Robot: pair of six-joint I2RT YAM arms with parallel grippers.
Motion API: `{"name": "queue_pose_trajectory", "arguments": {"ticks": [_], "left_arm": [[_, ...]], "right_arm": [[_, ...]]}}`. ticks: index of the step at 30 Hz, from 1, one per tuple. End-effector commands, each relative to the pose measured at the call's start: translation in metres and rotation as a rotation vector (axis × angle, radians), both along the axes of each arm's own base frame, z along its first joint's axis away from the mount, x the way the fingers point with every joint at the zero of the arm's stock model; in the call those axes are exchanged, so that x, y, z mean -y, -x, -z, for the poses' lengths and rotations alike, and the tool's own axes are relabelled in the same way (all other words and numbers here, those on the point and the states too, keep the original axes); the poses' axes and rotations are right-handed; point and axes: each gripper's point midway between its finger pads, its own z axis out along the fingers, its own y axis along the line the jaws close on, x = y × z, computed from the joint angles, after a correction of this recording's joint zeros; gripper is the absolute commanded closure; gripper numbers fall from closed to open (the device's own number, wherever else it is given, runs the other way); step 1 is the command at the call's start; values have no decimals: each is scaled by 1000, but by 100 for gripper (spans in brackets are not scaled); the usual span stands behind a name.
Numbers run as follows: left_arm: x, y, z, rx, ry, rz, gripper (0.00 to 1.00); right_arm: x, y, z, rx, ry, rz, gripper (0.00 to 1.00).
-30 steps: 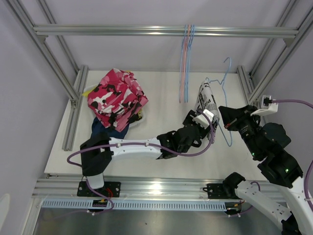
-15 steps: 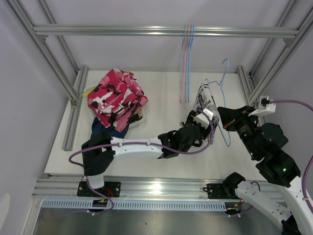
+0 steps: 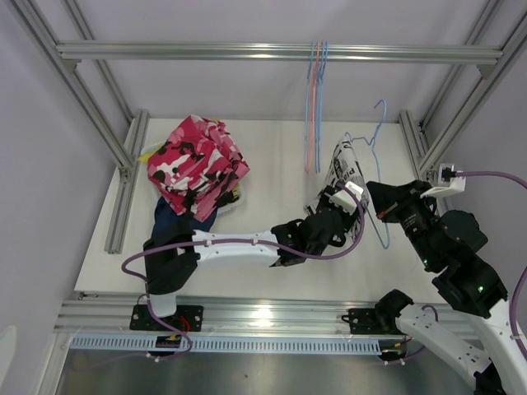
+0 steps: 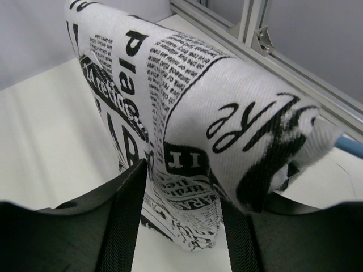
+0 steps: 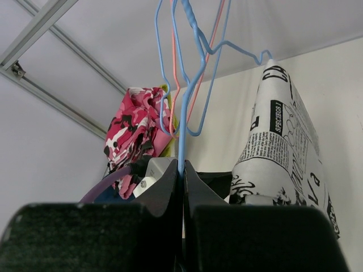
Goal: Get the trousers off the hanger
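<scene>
Endgame, seemingly: lacked only newsprint trousers [image 3: 347, 169], flanked by left gripper [image 4: 184, 226], squeeze unclear; hanger [image 5: 181, 148] pinched in right gripper [image 5: 182, 170]; others [image 3: 198, 164] heaped upper left.

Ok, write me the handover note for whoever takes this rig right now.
Right claw: shut on the blue hanger wire, holding it up.
Left claw: fingers either side of the newsprint trousers; firm grip unclear.
Newsprint trousers hang over that hanger.
Done: pink-red camouflage trousers top a pile far left, navy pair underneath; empty hangers on the rail.
Left: pull the newsprint pair off.
</scene>
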Motion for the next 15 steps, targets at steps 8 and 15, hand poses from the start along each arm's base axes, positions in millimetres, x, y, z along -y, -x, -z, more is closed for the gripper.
{"name": "queue_pose_trajectory", "arguments": {"ticks": [8,15], "left_arm": [[-15,-33,-35,44,155,-150,45],[-18,-42,-37,45,177,-177,50]], "right_arm": [[7,20,-52,159,-149,-33,100],[6,24,-44,145,-159,-50,100]]}}
